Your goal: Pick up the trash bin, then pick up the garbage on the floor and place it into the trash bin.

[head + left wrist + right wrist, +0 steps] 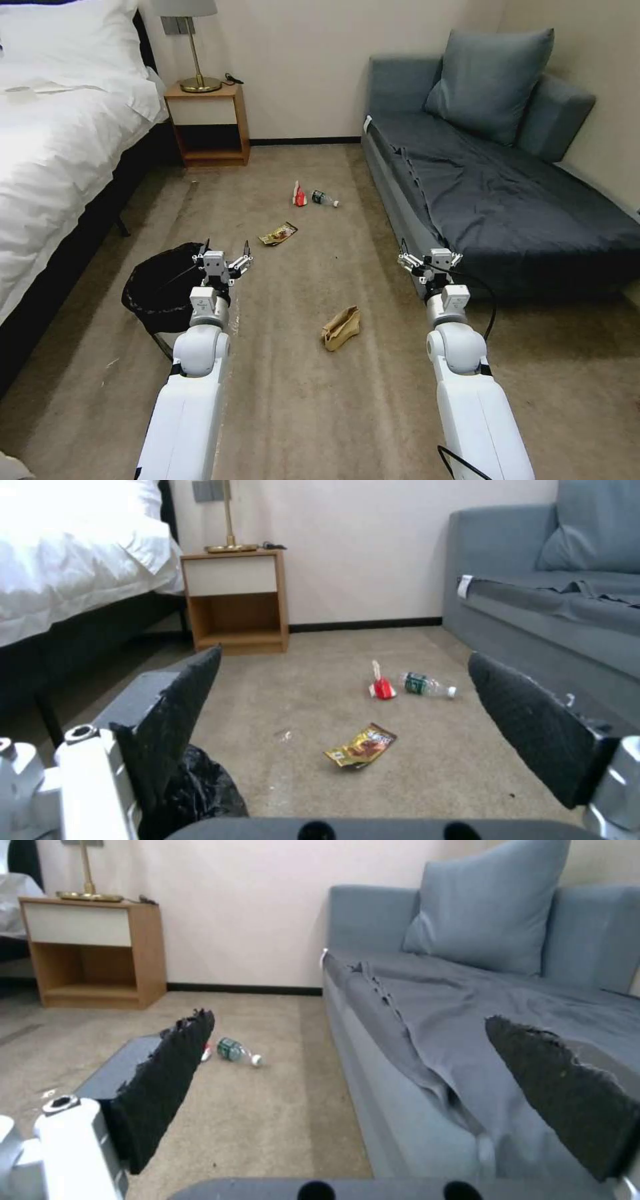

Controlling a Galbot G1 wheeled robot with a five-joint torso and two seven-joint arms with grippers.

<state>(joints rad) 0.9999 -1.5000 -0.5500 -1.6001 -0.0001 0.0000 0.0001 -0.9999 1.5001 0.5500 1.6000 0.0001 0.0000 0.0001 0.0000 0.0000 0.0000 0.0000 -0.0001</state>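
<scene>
standing on the carpet at near left, close to the bed: trash bin, round, its crinkled glossy black bag folded over the rim, white wall hardly visible; a fold of the same bag seen from the left wrist. just right of its rim and above it, left gripper, rough black pads spread wide, grasping nothing. lying near centre on the short beige pile: crumpled brown paper bag, creased and flattened. farther off: shiny gold-brown snack wrapper, flat and rectangular. farther still, just beside each other: red-and-white packet, pinched to a point, and small clear bottle, on its side, green label, white cap. at right, beside the front edge of the grey fabric sofa: right gripper, frayed dark pads likewise parted, empty. at far left, white rumpled bed; against the far wall, boxy wooden nightstand bearing a brass lamp.
</scene>
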